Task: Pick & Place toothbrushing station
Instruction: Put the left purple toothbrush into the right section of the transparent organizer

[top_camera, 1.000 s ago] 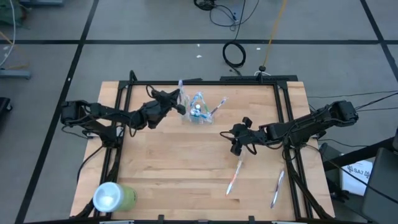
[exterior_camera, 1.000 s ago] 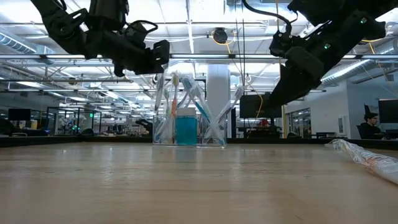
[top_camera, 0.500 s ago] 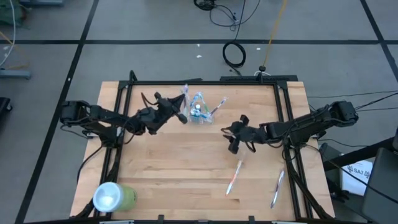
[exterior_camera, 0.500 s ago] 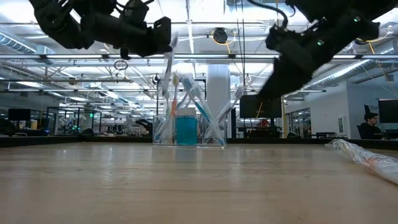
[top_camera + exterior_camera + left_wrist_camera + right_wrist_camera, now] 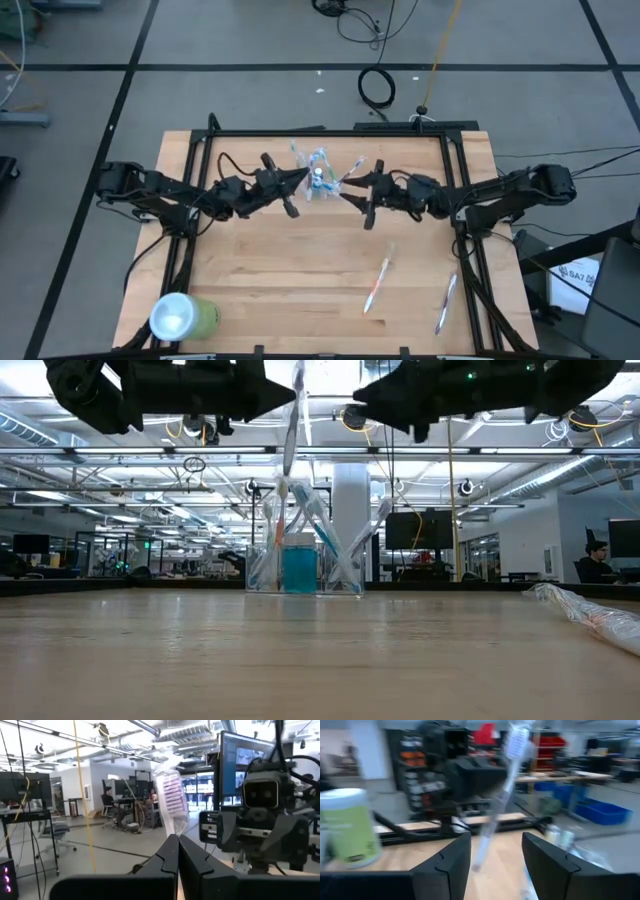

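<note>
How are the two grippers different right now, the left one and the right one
The left gripper is shut on a wrapped toothbrush, pinching its neck so the bristle head stands above the fingers; the right gripper is open and holds nothing. The left sits on the left side of the clear cup, the right on its right side. Both hang above the table, near the cup, pointing toward each other.

One small transparent, colourless plastic cup [image 5: 318,183] is counted on the wooden surface [image 5: 300,280], with several toothbrushes standing in it; their exact number cannot be told. One wrapped toothbrush [image 5: 171,802] is held in the left end effector [image 5: 296,184]. Two wrapped toothbrushes [image 5: 377,284] [image 5: 446,302] are counted lying loose. One opaque light-green cup [image 5: 183,318] is counted. Two end effectors are seen, the second being the right end effector [image 5: 356,189].
</note>
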Tool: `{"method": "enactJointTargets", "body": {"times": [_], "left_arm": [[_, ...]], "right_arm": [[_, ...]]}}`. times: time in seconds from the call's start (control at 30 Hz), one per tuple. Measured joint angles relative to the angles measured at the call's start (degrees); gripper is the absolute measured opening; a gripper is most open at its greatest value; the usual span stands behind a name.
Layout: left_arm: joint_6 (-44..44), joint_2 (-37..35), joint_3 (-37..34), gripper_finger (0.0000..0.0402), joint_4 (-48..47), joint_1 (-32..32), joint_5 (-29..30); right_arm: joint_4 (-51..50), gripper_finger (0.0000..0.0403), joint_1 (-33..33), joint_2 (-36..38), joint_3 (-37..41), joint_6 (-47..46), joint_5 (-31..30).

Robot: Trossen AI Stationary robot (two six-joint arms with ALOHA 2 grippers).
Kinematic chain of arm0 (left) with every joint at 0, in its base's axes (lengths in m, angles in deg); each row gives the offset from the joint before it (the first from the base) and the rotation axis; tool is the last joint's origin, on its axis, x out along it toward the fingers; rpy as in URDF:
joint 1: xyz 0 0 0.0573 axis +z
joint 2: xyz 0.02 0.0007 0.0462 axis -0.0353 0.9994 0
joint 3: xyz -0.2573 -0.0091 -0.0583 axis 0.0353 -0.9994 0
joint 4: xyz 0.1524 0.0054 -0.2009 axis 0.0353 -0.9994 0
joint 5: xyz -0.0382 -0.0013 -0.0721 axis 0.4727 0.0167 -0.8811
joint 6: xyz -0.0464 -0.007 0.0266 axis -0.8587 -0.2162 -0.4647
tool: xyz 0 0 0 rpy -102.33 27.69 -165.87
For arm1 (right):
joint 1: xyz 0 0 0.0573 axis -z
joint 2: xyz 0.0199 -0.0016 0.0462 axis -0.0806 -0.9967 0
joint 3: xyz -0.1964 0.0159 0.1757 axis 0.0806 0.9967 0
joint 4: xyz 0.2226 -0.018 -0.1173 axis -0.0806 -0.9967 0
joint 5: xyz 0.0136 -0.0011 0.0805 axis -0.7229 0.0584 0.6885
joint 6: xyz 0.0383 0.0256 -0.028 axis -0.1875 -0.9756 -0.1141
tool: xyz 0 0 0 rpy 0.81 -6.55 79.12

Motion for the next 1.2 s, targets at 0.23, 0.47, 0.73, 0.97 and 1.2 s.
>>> {"method": "enactJointTargets", "body": {"times": [0.23,0.47,0.73,0.97,1.2], "left_arm": [[-1.5,0.0,0.0,0.0000,-0.2,0.7,-4.3],[-3.5,0.0,0.0,0.0000,-0.9,1.6,-6.4],[-3.3,0.0,0.0,0.0000,-1.2,1.6,-6.6],[-2.7,0.0,0.0,0.0000,-1.7,1.6,-6.6],[-2.5,0.0,0.0,0.0000,-3.2,1.6,-6.6]], "right_arm": [[1.5,0.0169,7.8,-6.7,-2.6,-5.5,10.9],[4.4,0.0169,10.3,-18.5,-11.8,-5.8,20.0],[4.2,0.0169,10.6,-22.9,-18.5,-5.2,21.1],[3.9,0.0117,10.5,-22.0,-19.1,-4.9,21.1],[4.0,0.0017,10.6,-22.0,-19.2,-3.1,20.9]]}}
